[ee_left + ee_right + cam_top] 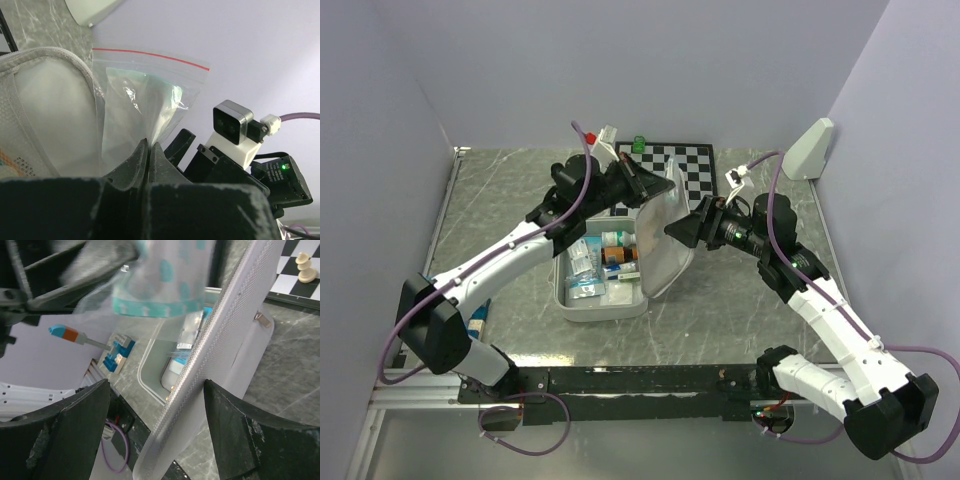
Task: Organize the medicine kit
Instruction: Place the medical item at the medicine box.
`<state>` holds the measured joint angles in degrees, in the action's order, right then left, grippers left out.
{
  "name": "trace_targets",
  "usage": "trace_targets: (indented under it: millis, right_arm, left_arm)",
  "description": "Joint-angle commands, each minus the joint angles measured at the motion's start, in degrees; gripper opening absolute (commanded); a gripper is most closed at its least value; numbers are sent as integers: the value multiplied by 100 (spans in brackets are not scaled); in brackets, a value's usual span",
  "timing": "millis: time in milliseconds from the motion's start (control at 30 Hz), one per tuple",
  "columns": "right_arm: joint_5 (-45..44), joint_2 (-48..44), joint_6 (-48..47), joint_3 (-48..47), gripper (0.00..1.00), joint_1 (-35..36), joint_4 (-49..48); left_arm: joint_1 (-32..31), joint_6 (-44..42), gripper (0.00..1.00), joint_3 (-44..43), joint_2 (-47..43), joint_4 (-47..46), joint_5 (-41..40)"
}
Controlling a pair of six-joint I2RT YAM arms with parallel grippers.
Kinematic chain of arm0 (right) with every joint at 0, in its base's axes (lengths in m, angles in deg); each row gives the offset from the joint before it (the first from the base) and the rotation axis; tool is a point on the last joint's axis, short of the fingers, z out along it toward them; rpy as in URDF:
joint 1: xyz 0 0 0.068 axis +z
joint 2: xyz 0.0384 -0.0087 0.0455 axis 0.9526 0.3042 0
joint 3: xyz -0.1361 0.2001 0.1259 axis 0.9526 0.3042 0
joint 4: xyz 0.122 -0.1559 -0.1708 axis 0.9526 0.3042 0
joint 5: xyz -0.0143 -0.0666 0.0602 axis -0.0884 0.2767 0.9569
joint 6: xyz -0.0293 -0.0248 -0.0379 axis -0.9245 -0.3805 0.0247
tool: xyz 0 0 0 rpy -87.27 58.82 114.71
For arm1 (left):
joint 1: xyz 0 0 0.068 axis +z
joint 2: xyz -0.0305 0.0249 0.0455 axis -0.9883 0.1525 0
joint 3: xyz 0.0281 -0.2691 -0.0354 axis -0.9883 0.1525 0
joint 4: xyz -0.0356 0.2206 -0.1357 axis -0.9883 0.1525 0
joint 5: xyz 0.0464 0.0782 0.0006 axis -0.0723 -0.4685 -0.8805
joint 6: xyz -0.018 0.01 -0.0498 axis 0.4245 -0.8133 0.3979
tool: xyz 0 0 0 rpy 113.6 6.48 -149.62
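Left hand (149, 146) is pinching the zip bag (145, 95); right hand (156, 395), spread, is straddling the lid (235, 315) of the medicine kit (605, 315), seemingly ungripped, so it risks swinging shut.

Left arm (510, 250) extended, left gripper (149, 145) pinched closed; right arm (820, 300) bent, right gripper (156, 387) spread wide.

Overhead and close wrist views share medicine kit (663, 255).
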<state>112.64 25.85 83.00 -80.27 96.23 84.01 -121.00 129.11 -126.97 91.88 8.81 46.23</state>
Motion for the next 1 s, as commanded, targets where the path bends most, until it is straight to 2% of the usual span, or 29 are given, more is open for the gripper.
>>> trace_targets:
  millis: [0,367,467,567,600,700,733,767,800,867,967]
  right_arm:
    - [203,-144,-84,-229,82,-30,-283]
    - [194,-117,-84,-211,82,-30,-292]
    - [176,-91,-101,-255,82,-30,-257]
    - [150,-56,-119,-281,82,-30,-213]
    - [132,-47,-119,-290,82,-39,-204]
    - [141,-12,-136,-325,83,-30,-169]
    - [115,-12,-119,-334,83,-39,-169]
    - [97,-3,-119,-334,83,-30,-160]
    - [88,6,-119,-334,83,-30,-160]
    - [44,23,-110,-326,83,-30,-152]
    - [-148,6,-119,-343,82,-30,-38]
  left_arm:
    - [66,370,1,-307,133,-144,489]
    - [66,10,1,-343,362,912,270]
    - [48,-139,1,-527,485,1623,270]
    - [39,-288,3,-642,459,1949,296]
    - [31,-367,13,-650,415,2010,305]
    - [39,-587,61,-668,196,2116,244]
    - [39,-614,74,-659,117,2125,208]
    - [31,-658,82,-659,12,2099,147]
    - [31,-684,89,-668,-85,2099,86]
    - [57,-763,94,-712,-235,2116,-64]
    - [57,-904,90,-712,-463,2108,-301]
